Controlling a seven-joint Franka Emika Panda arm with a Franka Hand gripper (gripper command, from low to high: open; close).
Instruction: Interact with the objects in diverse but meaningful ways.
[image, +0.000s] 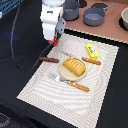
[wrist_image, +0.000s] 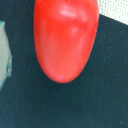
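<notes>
My gripper (image: 51, 41) hangs over the far left corner of the striped placemat (image: 40, 86), shut on the red tomato (image: 50, 43), of which only a small red bit shows under the fingers. The tomato (wrist_image: 66, 37) fills the upper middle of the wrist view, with the dark table beneath it; one grey finger shows at the left edge there. On the mat, the ridged orange-yellow pastry (image: 73, 67) lies on a small plate (image: 62, 73). The yellow block (image: 92, 50) sits at the mat's far right. The dark-brown sausage (image: 49, 60) lies on the mat just below the gripper.
An orange-handled knife (image: 91, 61) lies beside the plate and an orange-handled fork (image: 75, 85) in front of it. Two grey pots (image: 94, 17) (image: 70, 10) stand on a wooden board behind the mat. A black cable trails down the exterior view's left.
</notes>
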